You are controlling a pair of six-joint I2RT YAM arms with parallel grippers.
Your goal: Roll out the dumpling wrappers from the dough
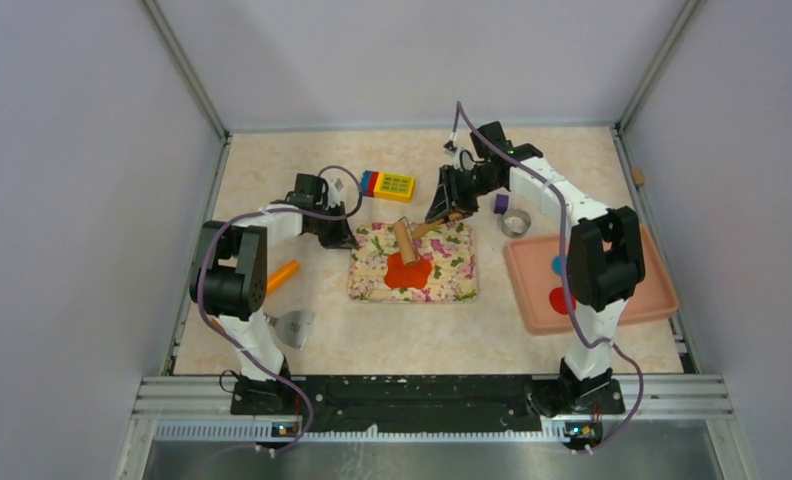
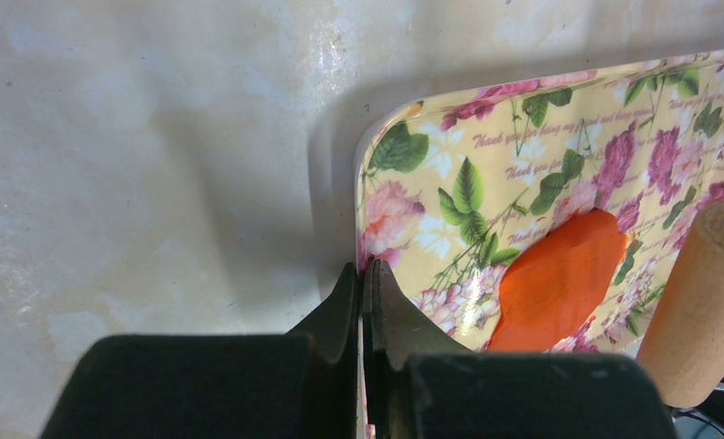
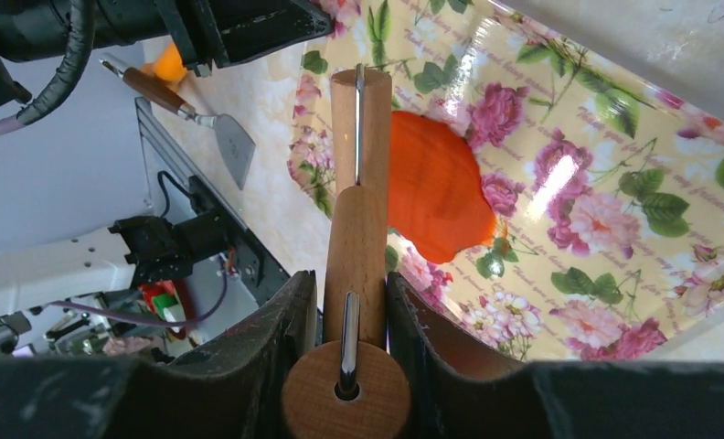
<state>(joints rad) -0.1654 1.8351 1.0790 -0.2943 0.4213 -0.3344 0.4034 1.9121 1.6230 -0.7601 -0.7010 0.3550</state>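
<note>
The floral tray (image 1: 459, 272), printed with script reading "Thank you for being my…", carries the flattened dough (image 1: 409, 272) near its middle. The right gripper (image 3: 351, 285) grasps the wooden rolling pin (image 3: 356, 219) at the dough's edge. The left gripper (image 2: 366, 274) is clenched on the tray's rim.

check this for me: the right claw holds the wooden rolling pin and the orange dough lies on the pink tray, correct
Not quite. The dough lies on the floral tray, not the pink tray, as the top external view shows. The right claw does hold the wooden rolling pin.
</note>
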